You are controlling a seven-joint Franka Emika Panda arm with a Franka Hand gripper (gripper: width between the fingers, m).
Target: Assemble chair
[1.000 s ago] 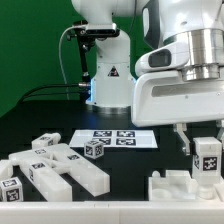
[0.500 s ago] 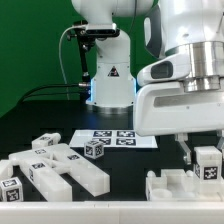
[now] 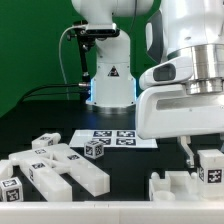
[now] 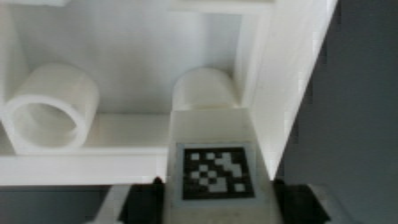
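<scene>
Front right piece: a white chair piece (image 3: 178, 187) with raised blocks on top is seen at the near edge of the black table (image 3: 135, 165), toward the exterior view's right.
Front left group: tagged slabs and bars (image 3: 55, 168) are laid flat toward the exterior view's left, well apart from the front right piece.
Gripper: the gripper (image 3: 207, 158) is held just above the front right piece. Of the fingers (image 3: 187, 150), only 1 is seen in the exterior view.
Finger state: in the wrist view, 2 dark fingers (image 4: 146, 200) are pressed against the sides of a tagged bar (image 4: 217, 165), which is pinched between them.
Held part: the tagged bar (image 3: 211, 166) is carried upright, tag facing the exterior camera. Contact with the piece below cannot be told.
Beyond the bar: a white moulded part (image 4: 125, 135) with 2 rounded forms is recorded in the wrist view.
Small cube: 1 tagged cube (image 3: 95, 150) is set just in front of the marker board (image 3: 115, 138).
Background: the arm base (image 3: 108, 85) is mounted behind the board, against a green backdrop (image 3: 30, 50).
</scene>
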